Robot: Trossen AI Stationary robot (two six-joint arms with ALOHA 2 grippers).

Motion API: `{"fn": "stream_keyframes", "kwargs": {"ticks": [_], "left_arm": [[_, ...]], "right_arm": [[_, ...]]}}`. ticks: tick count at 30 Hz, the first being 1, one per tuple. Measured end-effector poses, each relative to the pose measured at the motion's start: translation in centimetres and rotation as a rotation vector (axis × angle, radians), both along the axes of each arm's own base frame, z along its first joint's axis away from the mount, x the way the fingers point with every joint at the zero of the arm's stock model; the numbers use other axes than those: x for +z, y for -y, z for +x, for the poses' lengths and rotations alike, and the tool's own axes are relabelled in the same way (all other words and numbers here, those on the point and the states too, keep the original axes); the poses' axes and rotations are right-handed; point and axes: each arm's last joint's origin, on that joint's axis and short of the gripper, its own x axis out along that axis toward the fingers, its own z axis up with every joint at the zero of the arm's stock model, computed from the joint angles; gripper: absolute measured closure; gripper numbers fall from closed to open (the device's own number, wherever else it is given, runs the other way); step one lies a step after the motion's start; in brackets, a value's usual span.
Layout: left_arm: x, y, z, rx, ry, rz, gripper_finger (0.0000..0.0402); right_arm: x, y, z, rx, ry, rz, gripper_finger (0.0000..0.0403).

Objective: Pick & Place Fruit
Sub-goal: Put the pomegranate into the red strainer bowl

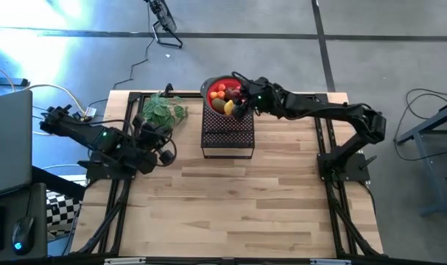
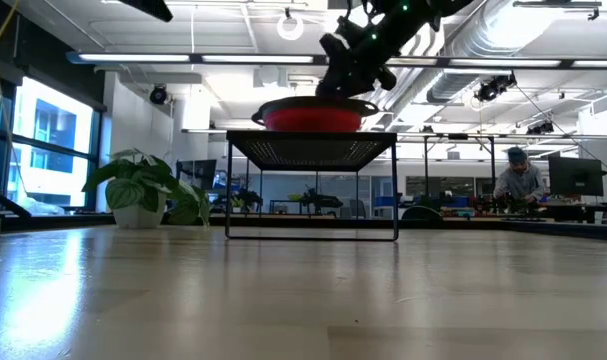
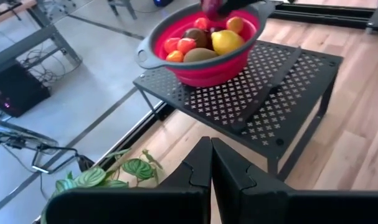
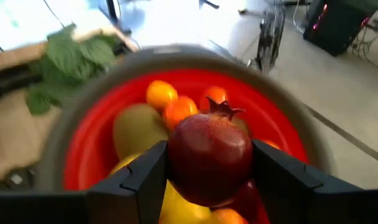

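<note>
Right gripper (image 4: 208, 165): you've got it over the red bowl (image 1: 210, 86), fingers spread wide around a dark red pomegranate (image 4: 208, 157), one finger pressed on each side of it. It's holding that fruit.
Pomegranate: sits squarely between your fingers, crown end pointing up in the wrist camera's view, just above the rest of the fruit.
Fruit under your hand: a yellow lemon (image 3: 227, 41) directly below the pomegranate, an olive-green oval (image 4: 137, 129) beside it, small orange ones (image 4: 176, 112) just beyond your fingertips, all inside the bowl.
Bowl: red with a grey rim, standing on the black perforated rack (image 1: 227, 134), at the rack's far end; your right gripper (image 1: 239, 94) is over the bowl's side nearest your arm.
Left gripper (image 3: 211, 163): fingers pressed together, empty, waiting well away from the bowl on the left side of the table (image 1: 230, 206).
Potted plant (image 1: 164, 109): just beside your left gripper, toward the table's far edge, left of the rack.
Background: a person (image 2: 520, 178) at a desk far behind the table.
</note>
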Motion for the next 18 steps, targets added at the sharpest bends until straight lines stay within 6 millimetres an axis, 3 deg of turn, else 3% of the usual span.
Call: {"fn": "stream_keyframes", "kwargs": {"ticks": [9, 18], "left_arm": [[0.0, -0.19, 0.06, 0.011, 0.002, -0.006, 0.0402], [-0.05, -0.12, 0.08, -0.003, -0.004, -0.029, 0.0402]], "right_arm": [[-0.47, -0.02, -0.03, 0.005, -0.037, 0.011, 0.0199], [-0.45, 0.05, -0.02, 0.003, -0.034, 0.01, 0.0152]]}}
